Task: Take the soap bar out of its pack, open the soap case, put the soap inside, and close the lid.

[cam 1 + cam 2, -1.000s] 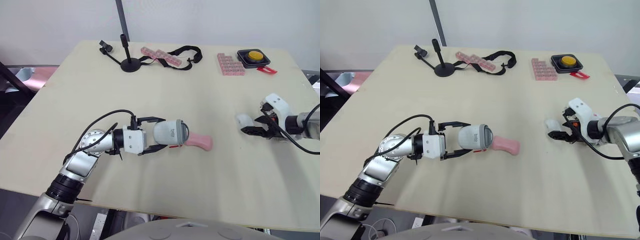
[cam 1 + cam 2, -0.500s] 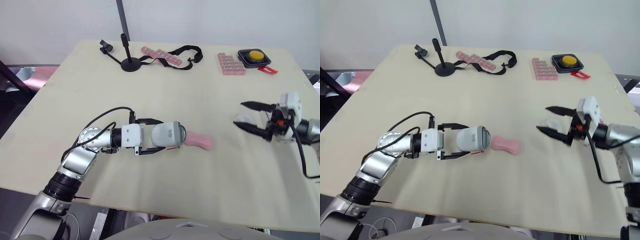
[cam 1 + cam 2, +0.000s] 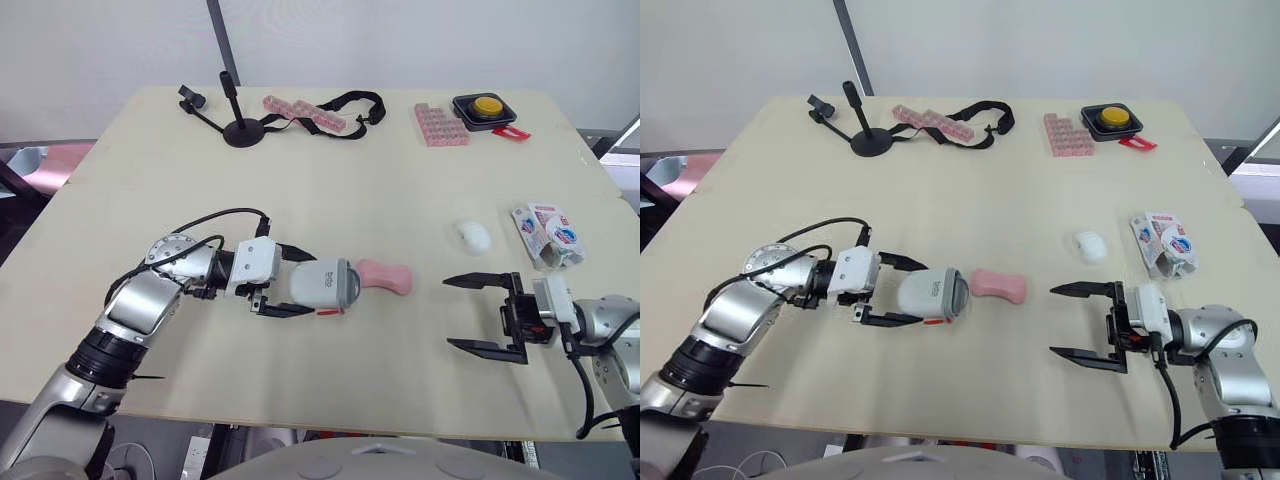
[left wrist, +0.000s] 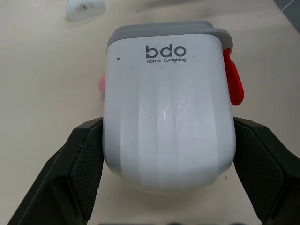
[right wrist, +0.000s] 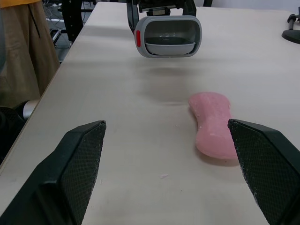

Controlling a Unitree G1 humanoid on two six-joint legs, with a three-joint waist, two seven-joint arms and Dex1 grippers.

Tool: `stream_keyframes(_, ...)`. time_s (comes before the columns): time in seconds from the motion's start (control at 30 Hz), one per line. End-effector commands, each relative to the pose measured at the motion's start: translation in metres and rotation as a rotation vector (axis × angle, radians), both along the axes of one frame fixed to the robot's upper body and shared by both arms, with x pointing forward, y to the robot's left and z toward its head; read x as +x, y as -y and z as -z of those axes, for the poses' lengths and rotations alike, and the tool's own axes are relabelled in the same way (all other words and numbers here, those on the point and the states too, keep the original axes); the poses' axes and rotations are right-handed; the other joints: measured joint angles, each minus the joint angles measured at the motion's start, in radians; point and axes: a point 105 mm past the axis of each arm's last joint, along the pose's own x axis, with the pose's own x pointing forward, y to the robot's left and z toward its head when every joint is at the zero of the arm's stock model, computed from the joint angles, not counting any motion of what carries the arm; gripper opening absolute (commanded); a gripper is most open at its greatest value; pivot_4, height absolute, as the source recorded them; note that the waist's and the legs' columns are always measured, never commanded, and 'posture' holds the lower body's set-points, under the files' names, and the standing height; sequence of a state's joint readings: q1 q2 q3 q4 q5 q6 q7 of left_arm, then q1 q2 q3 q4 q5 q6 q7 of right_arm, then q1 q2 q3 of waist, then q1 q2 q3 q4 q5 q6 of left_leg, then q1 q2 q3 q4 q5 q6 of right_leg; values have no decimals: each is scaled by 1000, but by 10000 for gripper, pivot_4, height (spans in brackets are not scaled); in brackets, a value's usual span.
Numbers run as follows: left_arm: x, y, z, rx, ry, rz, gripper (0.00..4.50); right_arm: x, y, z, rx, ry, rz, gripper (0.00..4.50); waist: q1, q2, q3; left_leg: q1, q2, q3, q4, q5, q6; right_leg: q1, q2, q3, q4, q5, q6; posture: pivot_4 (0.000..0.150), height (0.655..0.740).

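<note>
Right wrist view: R gripper [image 3: 448, 312] has swung back, wide open, facing pink waisted soap bar [image 5: 212, 123]; beyond it L gripper [image 3: 303, 285] clamps open-mouthed white plastic soap case [image 5: 169, 35], so pickup probably next.

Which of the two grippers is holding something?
The left gripper: it clamps the white soap case from both sides, while the right gripper is wide open and empty.
</note>
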State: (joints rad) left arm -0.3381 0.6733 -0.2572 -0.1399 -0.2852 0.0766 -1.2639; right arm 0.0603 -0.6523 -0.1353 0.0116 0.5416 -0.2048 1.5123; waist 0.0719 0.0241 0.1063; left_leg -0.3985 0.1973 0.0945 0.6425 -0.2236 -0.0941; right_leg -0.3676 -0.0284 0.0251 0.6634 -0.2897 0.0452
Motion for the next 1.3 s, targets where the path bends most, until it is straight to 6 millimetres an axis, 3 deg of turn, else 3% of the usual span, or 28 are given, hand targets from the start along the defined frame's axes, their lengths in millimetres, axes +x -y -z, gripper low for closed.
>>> stream_keyframes(0.03,-5,3,-10,8,26,37,34609,0,0,-5,15,22,-17,44475,1,0,0,0,0,0,0,0,0,0,0,0,0,0,0,1500,7385)
stream_keyframes(0.3,-6,2,-8,60,40,38,34609,4,-2,-9,86,-15,12,44475,2,0,0,0,0,0,0,0,0,0,0,0,1,0,0,1500,7385)
stream_keyframes(0.47,-1,5,-3,167,80,18,34609,3,1,-1,52,-28,22,44475,4,0,0,0,0,0,0,0,0,1,0,0,1,0,0,1500,7385)
stream_keyframes(0.77,-19,17,-1,314,35,115,34609,6,0,2,38,-27,48,44475,1,0,0,0,-1,0,0,0,0,1,0,0,0,0,0,1500,7385)
stream_keyframes(1.3,-11,28,-6,451,63,101,34609,8,-2,9,32,-33,65,44475,5,0,0,1,-1,0,0,0,0,2,-1,0,-2,0,0,1500,7385)
